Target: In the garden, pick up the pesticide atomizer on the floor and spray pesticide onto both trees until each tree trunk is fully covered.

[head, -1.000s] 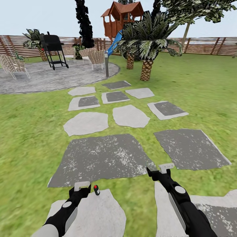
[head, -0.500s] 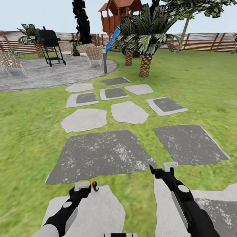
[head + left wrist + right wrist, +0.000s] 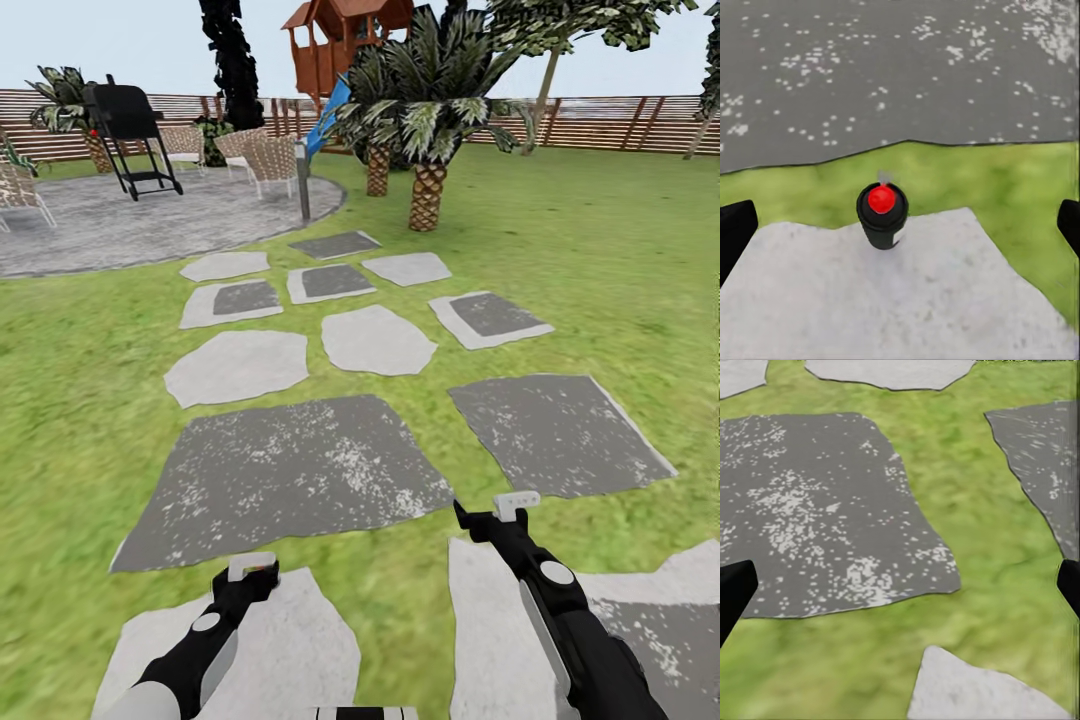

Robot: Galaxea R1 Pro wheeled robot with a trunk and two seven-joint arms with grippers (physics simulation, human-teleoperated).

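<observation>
Red-capped pesticide atomizer (image 3: 882, 217) stands ahead between your left gripper (image 3: 900, 225) fingers, spread apart; looks light, rigid, tippy, grab mid-body.

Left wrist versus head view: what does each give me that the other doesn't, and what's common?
Left wrist: the pesticide atomizer, upright on a pale slab, red top toward the camera. Head: the left tool and right tool, plus the grill, palms and fence. Shared: that pale slab, the dark speckled slab and the grass strip between them.
</observation>
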